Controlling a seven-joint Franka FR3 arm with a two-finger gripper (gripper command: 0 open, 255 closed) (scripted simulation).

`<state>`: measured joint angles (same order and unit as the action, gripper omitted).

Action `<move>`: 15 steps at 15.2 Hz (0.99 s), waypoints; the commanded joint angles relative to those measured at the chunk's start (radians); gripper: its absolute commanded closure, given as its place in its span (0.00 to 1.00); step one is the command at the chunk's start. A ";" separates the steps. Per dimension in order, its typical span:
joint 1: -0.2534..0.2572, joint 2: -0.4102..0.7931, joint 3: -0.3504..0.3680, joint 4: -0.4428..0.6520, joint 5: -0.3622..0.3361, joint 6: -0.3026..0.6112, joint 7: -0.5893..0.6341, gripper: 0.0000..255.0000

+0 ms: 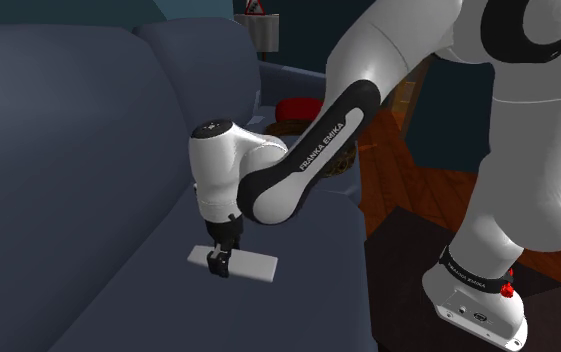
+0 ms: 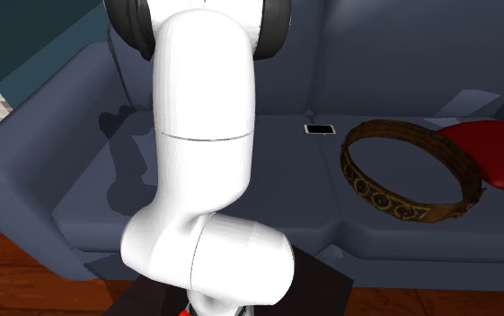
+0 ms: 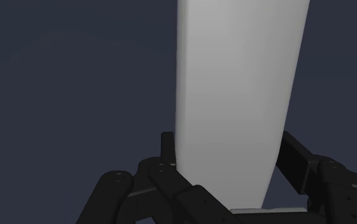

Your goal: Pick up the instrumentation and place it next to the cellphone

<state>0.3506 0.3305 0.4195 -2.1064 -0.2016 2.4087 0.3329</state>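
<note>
Lettering "FRANKA EMIKA" runs along the arm (image 1: pixel 320 148) — the gripper (image 1: pixel 221 260) has its jaws clenched on the white slab (image 3: pixel 234 83), which sits between them, low over the sofa (image 1: pixel 68 180).

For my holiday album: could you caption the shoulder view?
White arm's black gripper clasps a white slab just above a dark blue sofa.

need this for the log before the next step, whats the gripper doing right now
Gripper: closed on the white flat slab, one black finger against each of its long edges.
</note>
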 commanded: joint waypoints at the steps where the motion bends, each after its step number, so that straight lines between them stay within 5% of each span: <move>1: -0.004 -0.017 0.005 0.000 0.010 -0.015 -0.007 1.00; 15: -0.140 0.209 -0.089 0.373 -0.013 -0.162 -0.269 1.00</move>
<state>0.2170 0.5218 0.3351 -1.7689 -0.2142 2.2638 0.0815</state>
